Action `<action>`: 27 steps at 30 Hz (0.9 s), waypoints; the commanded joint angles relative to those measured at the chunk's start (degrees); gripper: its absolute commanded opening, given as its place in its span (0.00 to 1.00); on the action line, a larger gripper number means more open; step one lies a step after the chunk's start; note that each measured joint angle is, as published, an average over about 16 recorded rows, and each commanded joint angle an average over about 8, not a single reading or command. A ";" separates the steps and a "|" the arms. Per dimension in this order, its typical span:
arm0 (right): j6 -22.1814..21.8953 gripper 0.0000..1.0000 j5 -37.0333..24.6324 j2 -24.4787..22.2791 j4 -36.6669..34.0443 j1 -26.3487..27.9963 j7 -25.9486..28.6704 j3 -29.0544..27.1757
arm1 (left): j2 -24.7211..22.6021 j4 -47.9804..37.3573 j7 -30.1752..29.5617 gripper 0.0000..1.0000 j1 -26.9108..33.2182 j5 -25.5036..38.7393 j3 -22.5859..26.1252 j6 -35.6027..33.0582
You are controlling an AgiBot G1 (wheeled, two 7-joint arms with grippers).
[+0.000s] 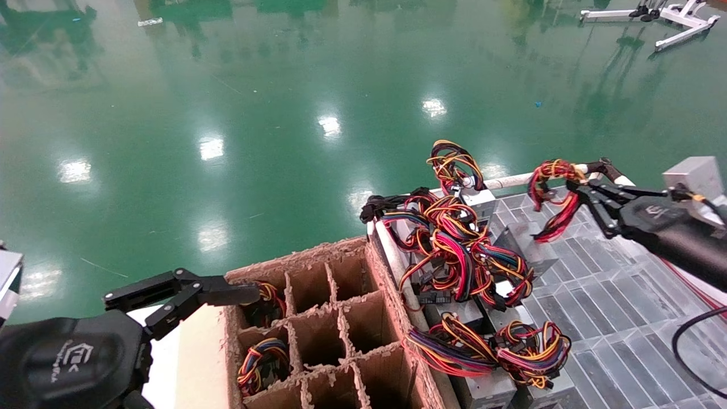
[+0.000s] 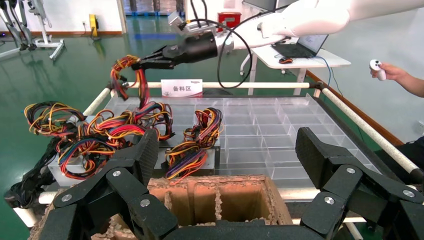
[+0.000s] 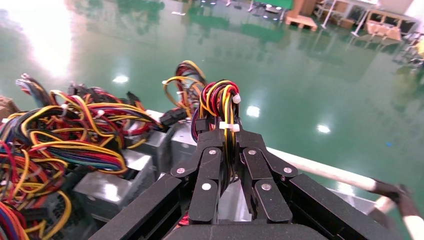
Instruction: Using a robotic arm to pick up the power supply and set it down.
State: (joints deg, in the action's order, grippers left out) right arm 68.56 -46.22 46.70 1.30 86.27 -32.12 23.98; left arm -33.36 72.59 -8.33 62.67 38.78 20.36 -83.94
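My right gripper (image 1: 585,190), the robotic arm with the black cable, is shut on the looped red, yellow and black wire bundle (image 1: 548,173) of the power supply. The loop is held above the tray, and red wires trail down toward a grey box (image 1: 525,238) lying there. From the right wrist, the jaws (image 3: 223,135) pinch the wires (image 3: 220,100) just below a white tie. The left wrist view shows the same grip (image 2: 142,62) from afar. My left gripper (image 1: 187,295) is open and holds nothing, hovering over the cardboard crate's far-left corner.
A divided cardboard crate (image 1: 295,258) holds wire bundles (image 1: 264,304) in its left cells. Several other power supplies (image 1: 454,255) with tangled wires crowd the left of the clear grid tray (image 1: 613,301). White rails (image 1: 511,182) edge the tray. A person's hand (image 2: 382,70) holds a controller at the far side.
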 commanded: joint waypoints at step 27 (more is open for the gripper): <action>-0.70 1.00 -0.82 1.72 -0.48 0.52 0.40 0.60 | 0.01 -0.02 0.00 1.00 -0.01 -0.02 0.00 0.02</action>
State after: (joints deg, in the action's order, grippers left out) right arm 67.86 -47.05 48.42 0.82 86.80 -31.71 24.58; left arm -33.35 72.58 -8.32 62.66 38.76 20.36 -83.92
